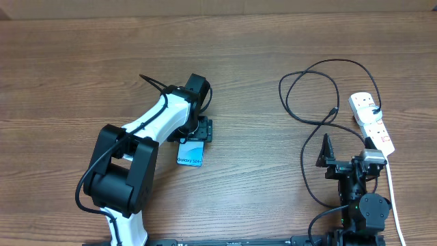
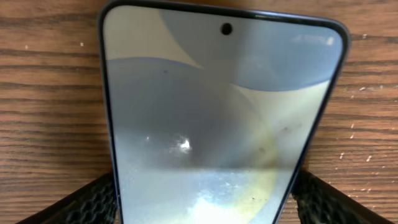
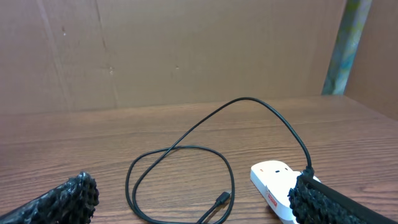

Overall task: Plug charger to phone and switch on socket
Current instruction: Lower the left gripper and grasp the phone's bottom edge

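The phone (image 1: 190, 154) lies flat on the wooden table, its blue screen facing up. It fills the left wrist view (image 2: 217, 106). My left gripper (image 1: 199, 130) is over the phone's far end, and its two fingers (image 2: 199, 208) are open around the phone's long edges. The charger (image 1: 308, 87) lies in black loops at the right, with its connector tip (image 1: 333, 111) free on the table. The cable (image 3: 180, 149) and its tip (image 3: 222, 199) also show in the right wrist view. The socket (image 1: 372, 121) is a white power strip at the far right (image 3: 273, 183). My right gripper (image 1: 348, 158) is open and empty, near the socket (image 3: 193, 202).
The socket's white cord (image 1: 392, 198) runs toward the front edge beside my right arm. A brown cardboard wall (image 3: 186, 50) stands behind the table. Bare wood lies between the phone and the cable.
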`<move>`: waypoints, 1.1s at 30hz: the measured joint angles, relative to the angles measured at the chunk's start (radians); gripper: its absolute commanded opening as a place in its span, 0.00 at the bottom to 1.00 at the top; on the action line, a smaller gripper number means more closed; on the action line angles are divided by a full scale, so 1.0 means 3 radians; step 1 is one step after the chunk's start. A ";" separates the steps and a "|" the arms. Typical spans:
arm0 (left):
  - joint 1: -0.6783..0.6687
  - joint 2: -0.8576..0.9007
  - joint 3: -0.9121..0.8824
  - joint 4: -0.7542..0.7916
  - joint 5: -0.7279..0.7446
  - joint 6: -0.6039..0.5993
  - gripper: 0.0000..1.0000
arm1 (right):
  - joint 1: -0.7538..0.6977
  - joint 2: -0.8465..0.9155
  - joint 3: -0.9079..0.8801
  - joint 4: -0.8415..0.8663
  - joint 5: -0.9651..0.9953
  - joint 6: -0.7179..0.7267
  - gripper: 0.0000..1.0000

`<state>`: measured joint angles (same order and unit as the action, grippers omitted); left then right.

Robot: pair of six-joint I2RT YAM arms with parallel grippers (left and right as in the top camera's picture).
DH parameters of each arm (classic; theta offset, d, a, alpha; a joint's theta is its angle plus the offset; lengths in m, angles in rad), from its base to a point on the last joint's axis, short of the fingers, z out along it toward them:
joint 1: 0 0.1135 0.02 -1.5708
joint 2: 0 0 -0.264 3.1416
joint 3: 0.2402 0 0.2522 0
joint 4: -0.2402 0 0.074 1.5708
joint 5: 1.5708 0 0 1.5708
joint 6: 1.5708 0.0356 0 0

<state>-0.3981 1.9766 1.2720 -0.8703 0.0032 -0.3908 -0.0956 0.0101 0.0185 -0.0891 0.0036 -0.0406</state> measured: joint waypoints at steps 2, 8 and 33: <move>0.0000 0.0000 0.0000 0.0000 0.0001 0.0001 0.77 | -0.0001 0.0000 0.0000 0.0000 0.0000 -0.0003 1.00; -0.0006 -0.0001 0.0000 0.0001 -0.0003 0.0003 0.69 | -0.0001 0.0000 0.0000 -0.0001 0.0001 -0.0001 1.00; -0.0005 -0.0006 0.0001 -0.0018 0.0041 -0.0324 0.59 | 0.0000 0.0000 0.0000 0.0001 0.0001 -0.0001 1.00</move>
<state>-0.3996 1.9747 1.2724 -0.8757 0.0154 -0.4881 -0.0956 0.0101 0.0185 -0.0887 0.0040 -0.0410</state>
